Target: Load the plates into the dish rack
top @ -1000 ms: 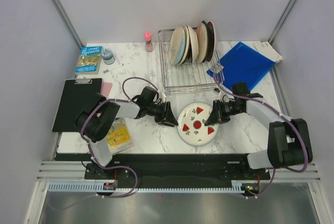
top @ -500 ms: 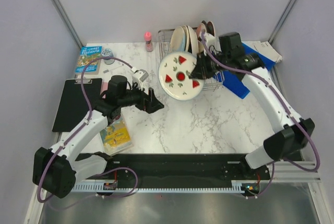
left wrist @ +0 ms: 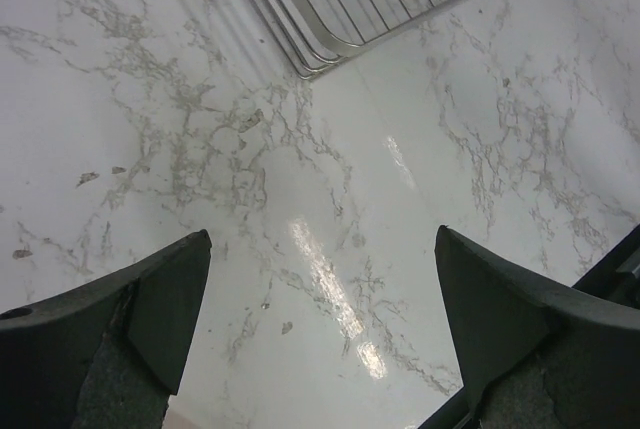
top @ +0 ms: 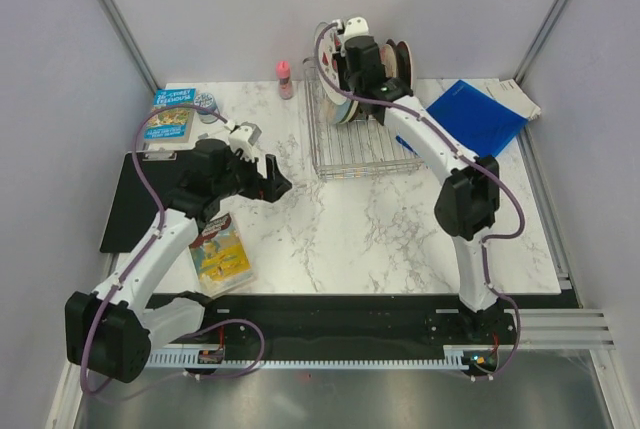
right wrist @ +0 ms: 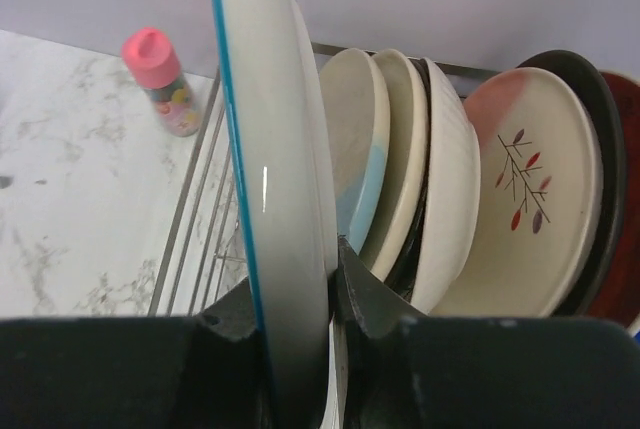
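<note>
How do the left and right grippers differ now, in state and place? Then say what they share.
The left gripper is open and empty; the right gripper is shut on a white plate, seen edge-on. The left gripper is over the marble table, short of the dish rack; the right gripper is up at the rack's far end, beside the standing plates. Both have two dark fingers.

Bright, even overhead light, faint soft shadows in the top view, a specular streak on the table (left wrist: pixel 200 149) in left wrist, and in right wrist a small highlight on the blurry nearest plate (right wrist: pixel 285 169).
</note>
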Robot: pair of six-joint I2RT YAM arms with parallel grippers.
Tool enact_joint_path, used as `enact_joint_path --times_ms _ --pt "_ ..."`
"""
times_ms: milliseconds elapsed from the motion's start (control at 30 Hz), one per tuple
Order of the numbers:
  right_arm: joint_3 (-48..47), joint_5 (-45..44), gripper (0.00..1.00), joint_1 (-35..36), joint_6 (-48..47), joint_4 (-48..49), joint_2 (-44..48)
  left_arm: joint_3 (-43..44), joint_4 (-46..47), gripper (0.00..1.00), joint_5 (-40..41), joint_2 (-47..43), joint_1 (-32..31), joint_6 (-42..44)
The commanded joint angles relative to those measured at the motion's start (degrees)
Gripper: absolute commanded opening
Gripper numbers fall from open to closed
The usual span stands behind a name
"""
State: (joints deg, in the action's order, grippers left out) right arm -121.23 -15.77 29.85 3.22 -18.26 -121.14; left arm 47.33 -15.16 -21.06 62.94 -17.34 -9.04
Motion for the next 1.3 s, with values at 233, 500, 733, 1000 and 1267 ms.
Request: enact_joint_path --times_ms 233,500,733,1000,1267 --pt "-6.74 -24.30 0.00 5.57 -0.15 17.74 -4.80 -0.31 2.15 0.99 -2.76 -2.11 3.19 -2.21" --pt "-8.58 -26.42 0.00 5.75 0.55 20.20 -8.93 -1.80 3.03 0.99 -4.17 -2.47 3.28 -3.97" --pt "-13.50 -24.83 0.00 5.75 0.99 19.93 -14.56 -2.77 3.03 0.99 -3.73 -2.91 3.37 -2.92" --pt "-13.24 -23.87 0.00 5.75 3.71 18.35 -16.67 -2.86 3.03 0.99 -3.64 -1.77 3.28 -2.74" --pt "-12.54 -23.34 0.00 5.75 6.18 14.39 -19.39 -2.07 3.03 0.99 -3.73 -0.45 3.28 -2.83"
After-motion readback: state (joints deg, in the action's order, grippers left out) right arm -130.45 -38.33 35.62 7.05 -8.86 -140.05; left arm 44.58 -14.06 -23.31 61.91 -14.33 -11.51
